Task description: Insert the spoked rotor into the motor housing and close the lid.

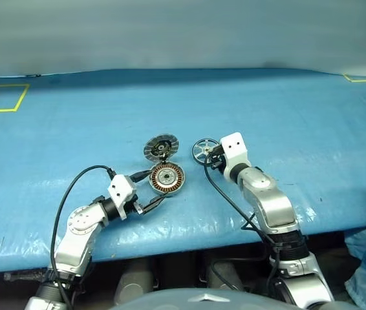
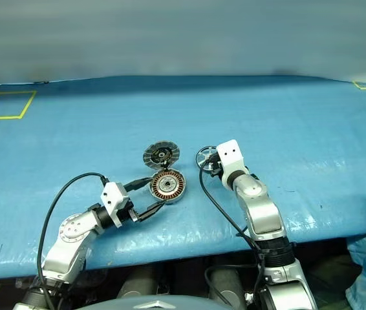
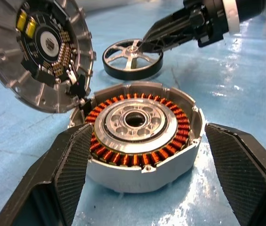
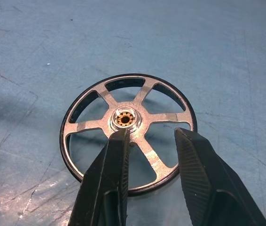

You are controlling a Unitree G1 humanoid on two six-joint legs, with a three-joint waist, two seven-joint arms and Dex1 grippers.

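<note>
1. Motor housing (image 3: 142,141) lies flat on the blue table cover (image 1: 299,116), copper windings up, between the spread fingers of the left gripper (image 3: 147,179).
2. Lid (image 1: 161,148) stands tilted open at the housing's far edge.
3. Spoked rotor (image 4: 128,129) lies flat to the right; the right gripper (image 4: 149,139), partly open, straddles one spoke near the hub.

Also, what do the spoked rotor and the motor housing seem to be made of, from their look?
The spoked rotor looks like bright machined metal, perhaps aluminium: shiny silver spokes and hub, a thin black rim and a brass-coloured ring in the hub. The motor housing looks like matte silver cast or machined metal, with a ring of glossy copper-orange wire windings around a polished silver centre.
</note>
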